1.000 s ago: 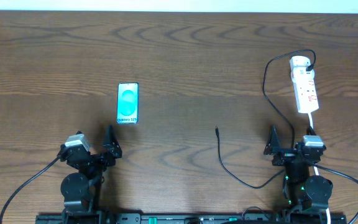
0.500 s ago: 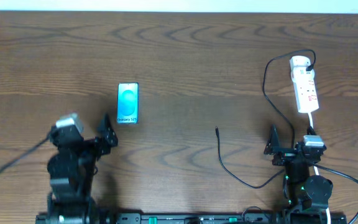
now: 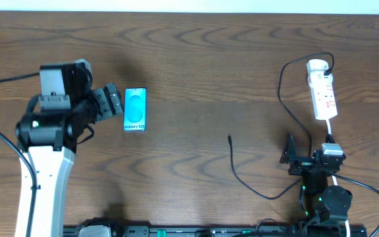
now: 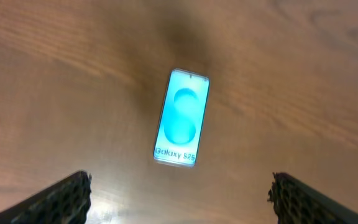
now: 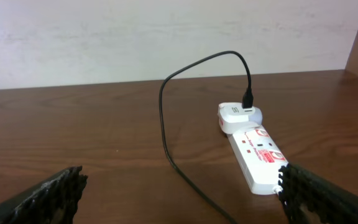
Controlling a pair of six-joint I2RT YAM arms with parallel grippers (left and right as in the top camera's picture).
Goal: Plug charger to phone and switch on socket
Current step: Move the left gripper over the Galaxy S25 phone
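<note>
Dark wood-grain table point(image 3: 196, 52) fills the overhead view, and a pale wall point(image 5: 166, 37) rises behind its far edge in the right wrist view. The phone point(image 3: 135, 109) lies flat on the left half of the table, screen up and lit turquoise, with the "Galaxy S25" text at the end nearer the robot. The left gripper point(image 3: 110, 103) sits just beside the phone's left edge in the overhead view, carried on an outstretched white arm. In the left wrist view the phone point(image 4: 182, 118) appears ahead of the left gripper point(image 4: 180, 182), whose two fingers are spread wide with nothing between them and no contact with the phone. The power strip point(image 3: 322, 91) lies on the far right of the table, its long axis pointing away from the robot, with a white adapter point(image 3: 316, 66) plugged in at its rounded far end. The cable point(image 3: 242, 174) leaves that adapter, loops left, runs toward the near edge past the right gripper point(image 3: 306, 150), then curves back up to a free plug tip point(image 3: 229, 137) lying on bare wood, well apart from the phone. The right gripper point(image 5: 180, 180) rests low near the table's near edge, fingers spread wide and holding nothing, with the power strip point(image 5: 257, 152) and cable point(image 5: 163, 118) ahead of it. The switch position on the strip is too small to read.
</note>
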